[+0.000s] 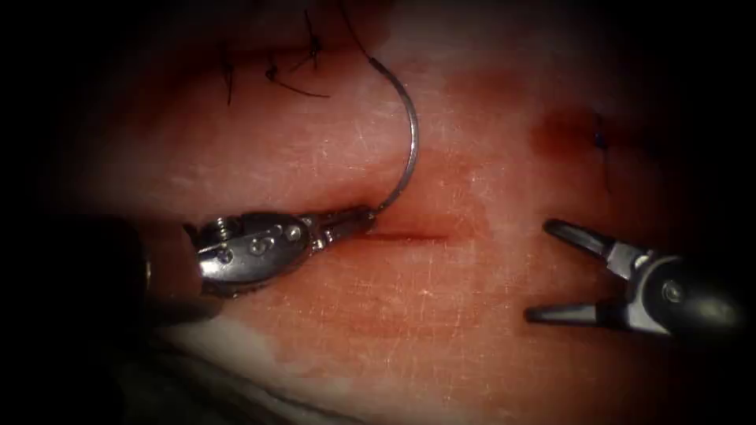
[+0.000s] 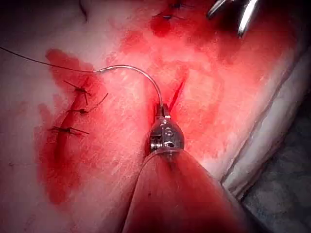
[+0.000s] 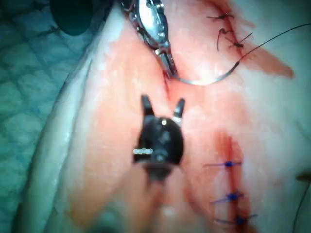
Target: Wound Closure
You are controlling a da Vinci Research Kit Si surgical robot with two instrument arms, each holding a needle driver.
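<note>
My left tool (image 1: 362, 216) lies across the left of the tissue (image 1: 441, 315), jaws shut on the curved needle (image 1: 413, 149) near its tip, right at the left end of the short cut (image 1: 409, 234). The needle arcs up over the tissue surface to its thread end; whether the tip is in the tissue I cannot tell. Black thread (image 1: 354, 31) runs off from that end. My right tool (image 1: 539, 271) hovers right of the cut, jaws wide open, holding nothing. The left wrist view has the needle (image 2: 146, 75) rising from the jaws (image 2: 163, 109). The right wrist view has the open jaws (image 3: 163, 102) below the needle (image 3: 204, 81).
Black knotted stitches with cut ends (image 1: 303, 67) sit at the upper left. A closed cut with blue stitches (image 1: 601, 145) lies at the upper right. Red fluid stains the tissue around the cut. The tissue's pale edge (image 1: 236, 358) runs along the front; teal cloth (image 3: 29, 73) lies beyond.
</note>
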